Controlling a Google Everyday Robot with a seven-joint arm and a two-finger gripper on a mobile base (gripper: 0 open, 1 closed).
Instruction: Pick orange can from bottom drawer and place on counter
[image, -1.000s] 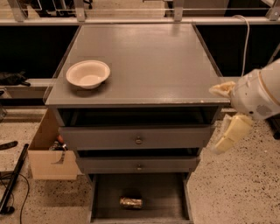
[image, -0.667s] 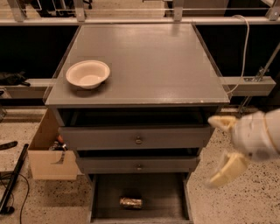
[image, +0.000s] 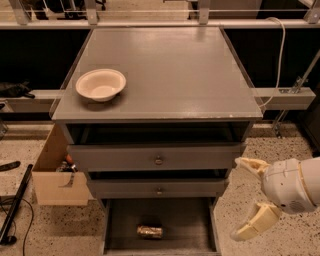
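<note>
The claw (image: 251, 196) is low on the right side, next to the drawers and about level with the middle one. Its two pale fingers (image: 253, 167) are spread wide apart, and there is nothing between them.

Down and to the left of the claw is the bottom drawer (image: 192, 225). It is pulled out. The orange can (image: 150, 231) lies on its side on the dark floor of the drawer, near the middle and a bit to the left. Nothing touches it.

The step now looks like reaching for the can. To do it well, the claw should go left and down into the drawer and stay under the front of the middle drawer (image: 159, 188). One finger should go on each long side of the can, so it cannot roll away. Then close gently.

Above is the grey table (image: 170, 65), where the can must go. A cream bowl (image: 100, 84) sits on its left side, so the right side is the better place.
</note>
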